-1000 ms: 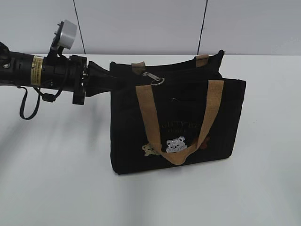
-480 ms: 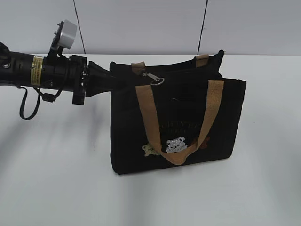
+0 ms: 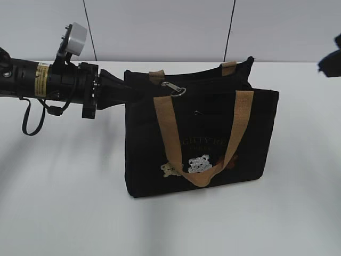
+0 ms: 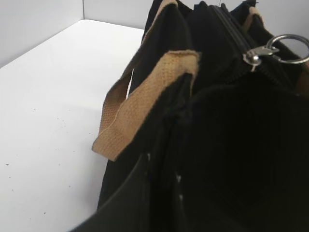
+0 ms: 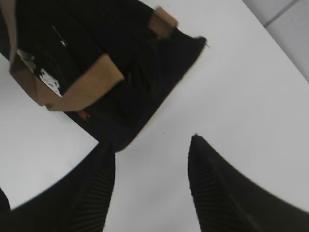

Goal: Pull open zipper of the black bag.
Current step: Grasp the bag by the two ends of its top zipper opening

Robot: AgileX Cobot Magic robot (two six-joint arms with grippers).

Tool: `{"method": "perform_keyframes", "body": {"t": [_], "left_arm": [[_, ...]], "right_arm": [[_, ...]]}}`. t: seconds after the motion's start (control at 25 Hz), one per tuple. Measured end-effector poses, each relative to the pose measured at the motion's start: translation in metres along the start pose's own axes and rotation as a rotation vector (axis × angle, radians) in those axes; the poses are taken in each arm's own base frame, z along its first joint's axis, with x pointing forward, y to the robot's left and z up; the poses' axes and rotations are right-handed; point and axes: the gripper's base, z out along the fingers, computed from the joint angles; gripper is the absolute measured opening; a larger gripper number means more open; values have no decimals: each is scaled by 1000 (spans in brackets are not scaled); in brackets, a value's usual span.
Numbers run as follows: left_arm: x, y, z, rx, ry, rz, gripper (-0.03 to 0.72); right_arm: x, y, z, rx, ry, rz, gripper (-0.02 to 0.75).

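Two grippers face you: your left gripper [image 3: 126, 87] is clenched against the left end of the boxy black fabric bag [image 3: 198, 133] mid-desk, beside its silver-tabbed zipper [image 3: 175, 89]; your right gripper [image 5: 150, 186] hovers released over the desk's right side.

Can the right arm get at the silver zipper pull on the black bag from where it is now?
Probably yes: the small silver metal zipper pull lies exposed on top of the boxy black fabric bag, and the right gripper, jaws open, hovers clear beside it.
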Motion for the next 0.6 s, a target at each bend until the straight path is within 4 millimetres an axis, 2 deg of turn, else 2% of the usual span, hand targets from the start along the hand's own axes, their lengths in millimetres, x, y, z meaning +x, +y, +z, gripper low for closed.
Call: {"method": "perform_keyframes", "body": {"t": [0.36,0.6], "left_arm": [[0,0,0,0,0,0,27],[0,0,0,0,0,0,27]], "right_arm": [[-58,33,64,-102,-105,-332,377],[-75,58,99,-111,-160,-537,377]]}}
